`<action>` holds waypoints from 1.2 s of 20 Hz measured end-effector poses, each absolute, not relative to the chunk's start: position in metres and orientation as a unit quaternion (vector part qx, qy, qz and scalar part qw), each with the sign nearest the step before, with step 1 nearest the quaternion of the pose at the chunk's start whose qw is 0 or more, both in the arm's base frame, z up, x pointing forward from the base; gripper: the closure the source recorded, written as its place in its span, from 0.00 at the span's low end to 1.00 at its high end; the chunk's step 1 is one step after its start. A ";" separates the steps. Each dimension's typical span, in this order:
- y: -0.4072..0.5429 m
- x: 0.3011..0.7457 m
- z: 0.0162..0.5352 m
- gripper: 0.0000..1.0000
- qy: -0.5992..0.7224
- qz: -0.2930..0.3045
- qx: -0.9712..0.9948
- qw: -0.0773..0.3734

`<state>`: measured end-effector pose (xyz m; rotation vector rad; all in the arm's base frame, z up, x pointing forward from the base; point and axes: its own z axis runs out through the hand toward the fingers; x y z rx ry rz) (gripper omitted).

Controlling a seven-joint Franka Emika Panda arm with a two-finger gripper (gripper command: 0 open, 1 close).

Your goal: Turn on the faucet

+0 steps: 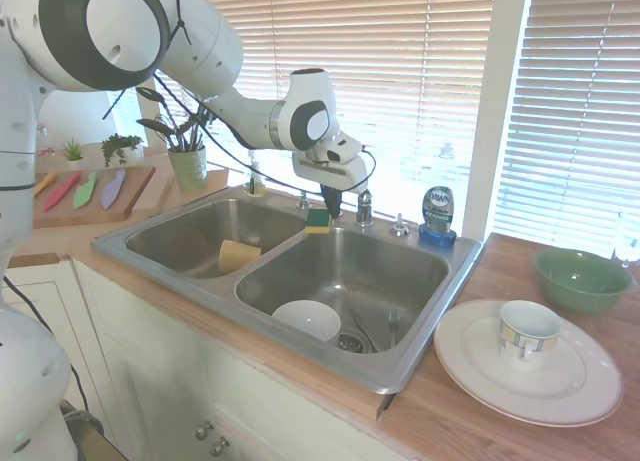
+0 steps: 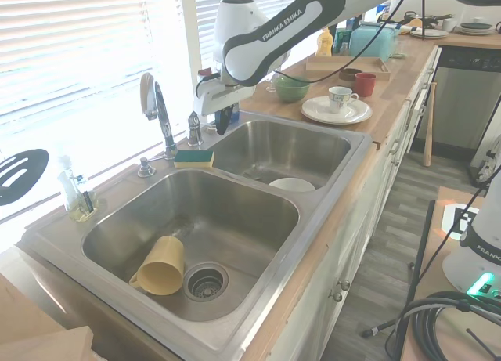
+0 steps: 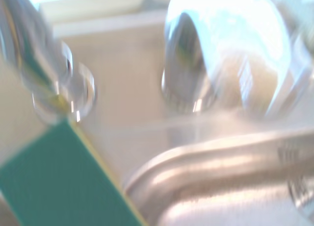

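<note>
The dark claw point(image 2: 223, 120) hung just beside the small chrome lever handle point(image 2: 194, 126) of the shiny arched chrome faucet point(image 2: 159, 110) at the sink's twelve o'clock rim, its opening unclear, probably approaching to push.

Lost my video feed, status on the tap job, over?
Gripper low at the sink's back ledge, beside the small chrome lever handle; finger state unclear. Tall chrome gooseneck faucet: no water visible. Green-and-yellow sponge close by.
</note>
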<state>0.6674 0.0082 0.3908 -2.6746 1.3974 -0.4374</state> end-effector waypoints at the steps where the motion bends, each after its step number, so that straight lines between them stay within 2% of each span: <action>1: 0.008 0.673 0.396 1.00 0.458 -0.149 -0.875 0.049; 8: 0.009 0.703 0.408 1.00 0.467 -0.184 -0.863 0.057; 20: 0.005 0.715 0.426 1.00 0.464 -0.251 -0.845 0.092; 24: 0.005 0.715 0.427 1.00 0.463 -0.255 -0.843 0.095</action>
